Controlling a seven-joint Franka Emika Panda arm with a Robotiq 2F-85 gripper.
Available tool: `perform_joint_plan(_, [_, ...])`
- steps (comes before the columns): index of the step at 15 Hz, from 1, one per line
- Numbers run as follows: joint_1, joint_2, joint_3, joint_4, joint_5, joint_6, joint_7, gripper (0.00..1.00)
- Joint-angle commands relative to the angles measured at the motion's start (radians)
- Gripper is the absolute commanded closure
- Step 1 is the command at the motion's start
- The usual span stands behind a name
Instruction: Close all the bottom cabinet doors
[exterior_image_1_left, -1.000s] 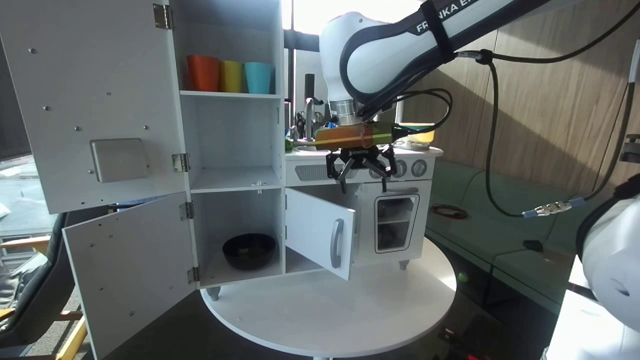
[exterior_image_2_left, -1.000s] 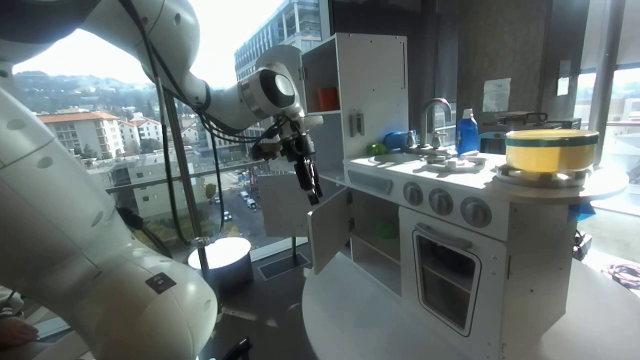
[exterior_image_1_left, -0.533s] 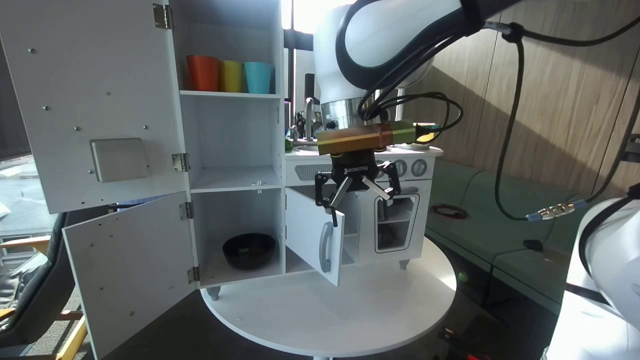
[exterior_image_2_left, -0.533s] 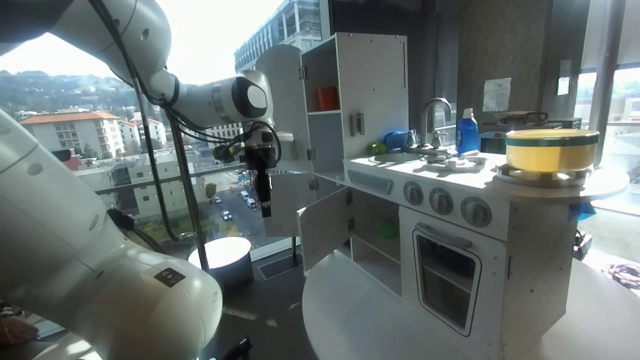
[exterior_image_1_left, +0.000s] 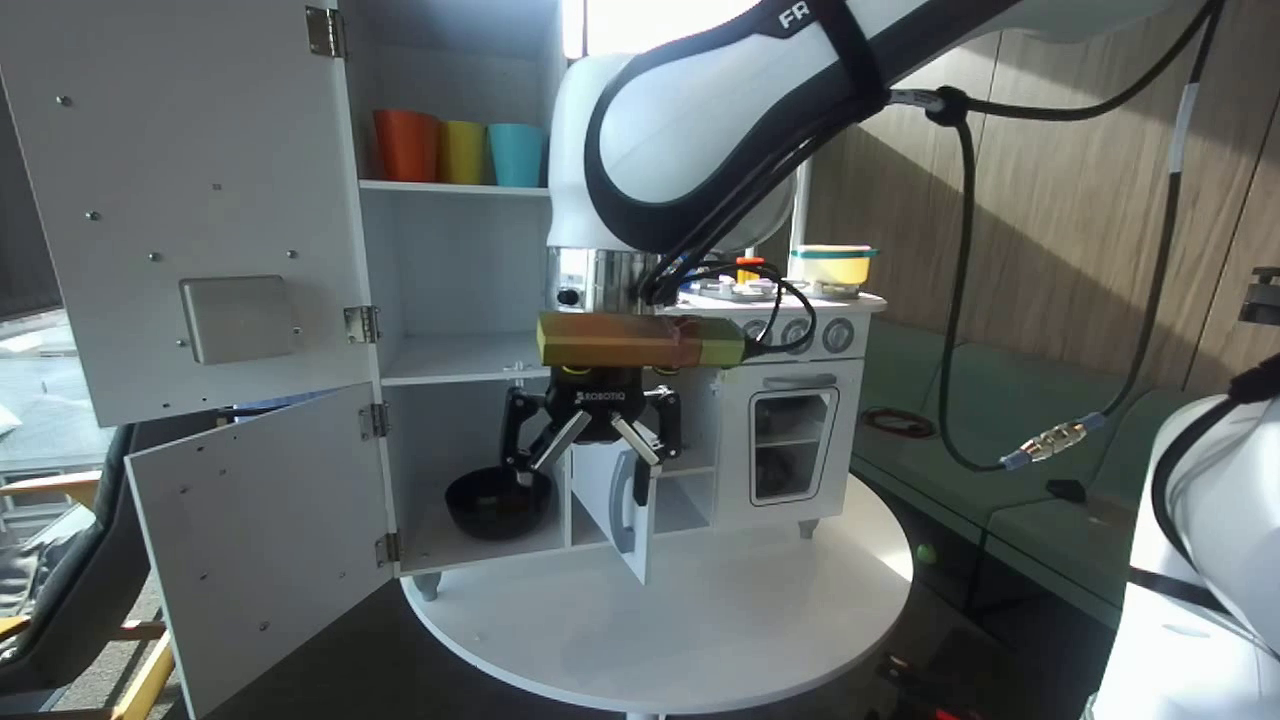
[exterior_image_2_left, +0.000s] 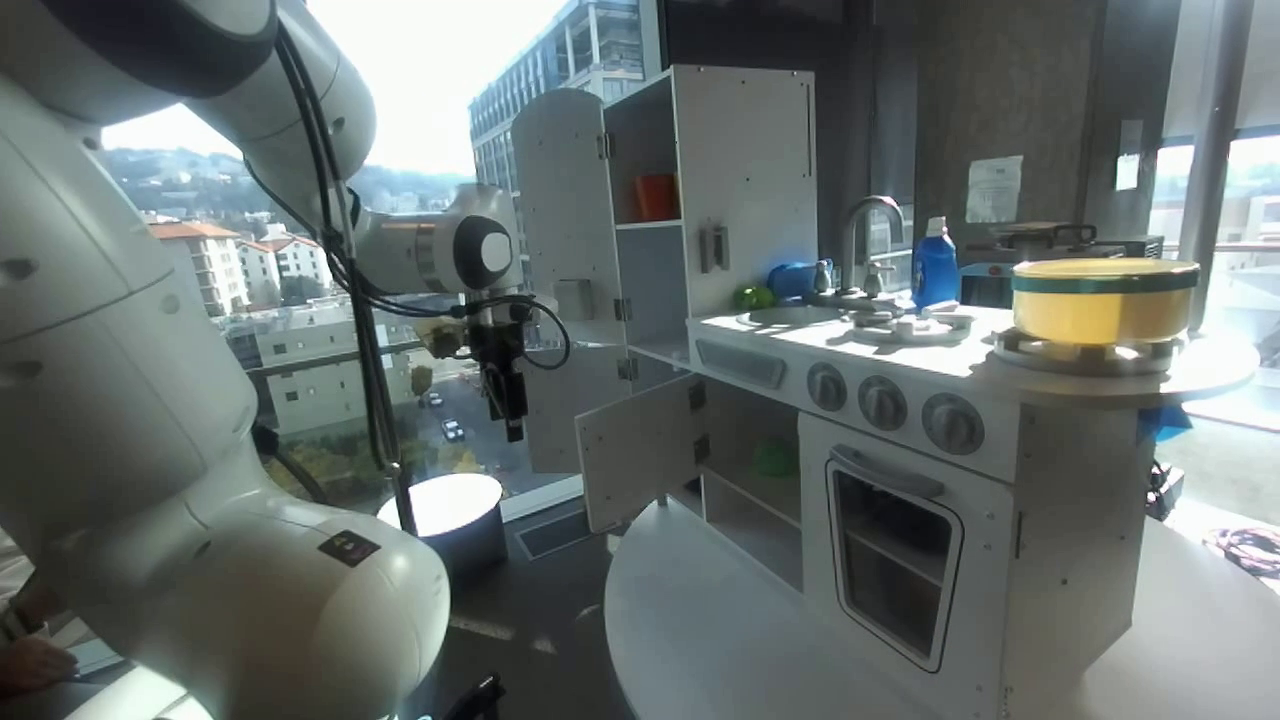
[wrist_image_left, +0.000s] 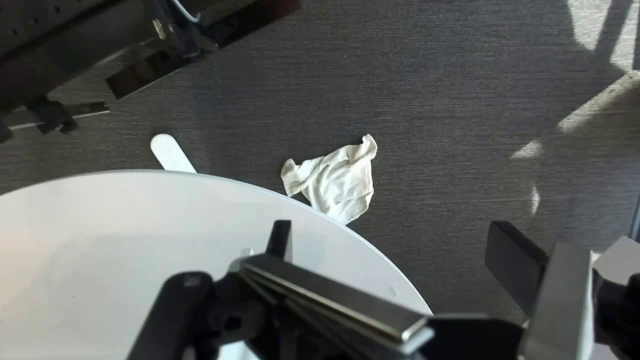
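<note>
The wide bottom door (exterior_image_1_left: 260, 540) stands wide open at the left of the toy kitchen; part of it shows in an exterior view (exterior_image_2_left: 555, 410). The narrower middle bottom door (exterior_image_1_left: 598, 495), with a grey handle (exterior_image_1_left: 622, 500), stands open and sticks out over the table; its inner side shows in an exterior view (exterior_image_2_left: 635, 455). My gripper (exterior_image_1_left: 582, 478) points down, open and empty, in front of the middle door and partly covering it. It hangs apart from that door's free edge in an exterior view (exterior_image_2_left: 512, 435). Its spread fingers show in the wrist view (wrist_image_left: 397, 252).
The oven door (exterior_image_1_left: 735, 450) is shut. The tall upper door (exterior_image_1_left: 230, 200) hangs open above the wide door. A black bowl (exterior_image_1_left: 498, 503) sits in the left lower compartment. The kitchen stands on a round white table (exterior_image_1_left: 640, 640). A cloth (wrist_image_left: 340, 185) lies on the floor.
My gripper has moved down and away from the kitchen, toward the wide door's side. The middle door has swung further open. The wide door has not moved.
</note>
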Motion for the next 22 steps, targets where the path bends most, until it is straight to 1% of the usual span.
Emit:
perform_joint_plan(1, [-0.018, 0.107, 0.009, 0.078, -0.027, 0.168, -0.021, 0.0])
perform_joint_plan(3, [-0.037, 0.138, 0.003, 0.093, -0.091, 0.248, -0.007, 0.0])
perform_joint_plan(5, [-0.065, 0.153, -0.005, 0.098, -0.198, 0.291, 0.017, 0.0])
perform_joint_plan(7, [-0.096, 0.153, -0.018, 0.093, -0.317, 0.284, 0.028, 0.0])
perform_joint_plan(8, [-0.107, 0.152, -0.026, 0.092, -0.36, 0.255, 0.024, 0.0])
perform_joint_plan(10, [-0.122, 0.141, -0.046, 0.077, -0.402, 0.224, 0.008, 0.0])
perform_joint_plan(12, [-0.131, 0.128, -0.067, 0.062, -0.414, 0.183, -0.01, 0.0])
perform_joint_plan(15, [-0.152, 0.118, -0.096, 0.037, -0.443, 0.193, 0.005, 0.0])
perform_joint_plan(16, [-0.163, 0.118, -0.105, 0.029, -0.455, 0.215, 0.028, 0.0])
perform_joint_plan(19, [-0.213, 0.094, -0.13, -0.011, -0.561, 0.343, 0.144, 0.0])
perform_joint_plan(21, [-0.255, 0.073, -0.143, -0.055, -0.657, 0.433, 0.229, 0.0])
perform_joint_plan(22, [-0.285, 0.066, -0.145, -0.078, -0.728, 0.474, 0.29, 0.0])
